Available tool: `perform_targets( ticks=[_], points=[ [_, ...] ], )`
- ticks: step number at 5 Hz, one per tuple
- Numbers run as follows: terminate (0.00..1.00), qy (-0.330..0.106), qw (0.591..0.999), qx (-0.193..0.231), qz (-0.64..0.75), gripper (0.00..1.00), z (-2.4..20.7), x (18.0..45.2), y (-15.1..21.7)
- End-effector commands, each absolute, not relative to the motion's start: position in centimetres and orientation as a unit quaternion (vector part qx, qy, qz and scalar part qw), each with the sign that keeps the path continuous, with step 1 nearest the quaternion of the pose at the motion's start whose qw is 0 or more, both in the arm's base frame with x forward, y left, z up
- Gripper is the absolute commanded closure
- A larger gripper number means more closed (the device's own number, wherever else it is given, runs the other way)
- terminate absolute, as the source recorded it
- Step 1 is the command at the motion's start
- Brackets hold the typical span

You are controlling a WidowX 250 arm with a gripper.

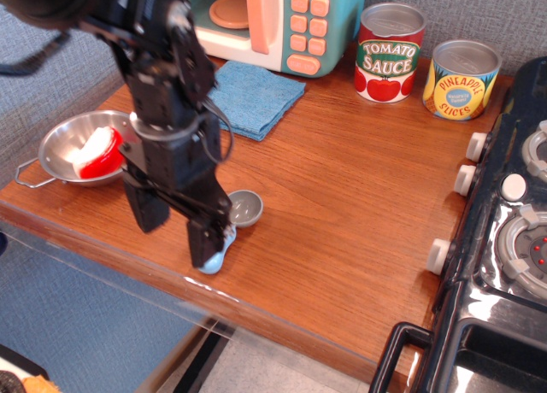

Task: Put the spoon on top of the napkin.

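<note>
Down low, spread-apart jaws (178, 231) to the left of the spoon (232, 225) handle, near the table (342, 196) front edge.

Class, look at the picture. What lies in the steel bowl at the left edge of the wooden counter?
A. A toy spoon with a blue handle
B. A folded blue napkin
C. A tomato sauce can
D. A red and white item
D. The steel bowl holds a red and white item, while the spoon lies out on the counter.
</note>
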State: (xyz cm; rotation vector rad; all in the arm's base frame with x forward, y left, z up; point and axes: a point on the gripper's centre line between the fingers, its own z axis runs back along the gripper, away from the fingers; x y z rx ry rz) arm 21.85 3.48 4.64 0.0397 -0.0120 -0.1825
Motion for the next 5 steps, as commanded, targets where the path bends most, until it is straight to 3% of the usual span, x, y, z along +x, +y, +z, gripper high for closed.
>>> perform_targets(
  ticks=[1,3,4,5],
  points=[
    [0.0,0.01,0.999,0.038,-0.037,0.0,0.9,22.9,3.9],
    [0.0,-0.023,0.999,0.014,-0.017,0.0,0.0,23.6,3.5],
    [0.0,-0.044,0.998,-0.003,-0.036,1.0,0.7,23.9,4.5],
    [0.0,-0.05,0.996,-0.012,-0.066,1.0,1.4,24.0,5.0]
  ],
)
